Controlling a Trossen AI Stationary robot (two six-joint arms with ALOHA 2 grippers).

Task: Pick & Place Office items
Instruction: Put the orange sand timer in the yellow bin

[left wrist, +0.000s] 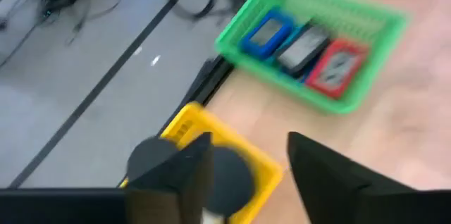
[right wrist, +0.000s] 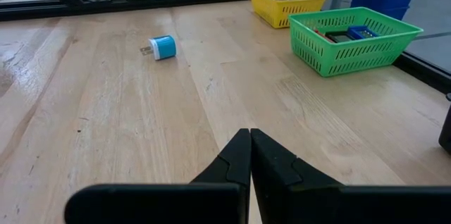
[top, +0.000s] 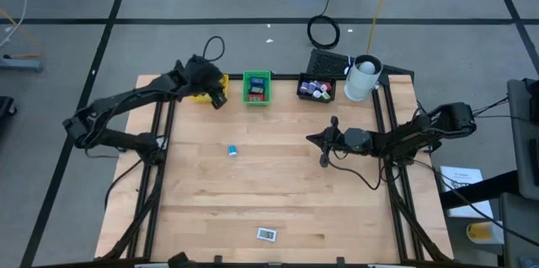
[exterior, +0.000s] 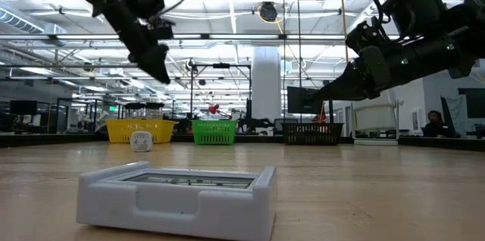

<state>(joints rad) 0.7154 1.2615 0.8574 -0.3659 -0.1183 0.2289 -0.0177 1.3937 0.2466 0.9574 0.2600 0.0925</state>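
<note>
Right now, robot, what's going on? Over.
Left gripper open over yellow tray, black roll between its fingers. Right gripper shut, waiting mid-table. Blue piece and white case loose on table. Nothing blocking.

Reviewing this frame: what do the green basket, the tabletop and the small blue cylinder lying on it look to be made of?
Green lattice basket: apparently moulded plastic, with an evenly coloured open grid wall and a slight sheen. Pale wooden tabletop: wood planks, grain lines and joints visible, a smooth, faintly glossy finish. Small blue cylinder: probably plastic, uniform bright blue with a pale end; too small to say more.
</note>
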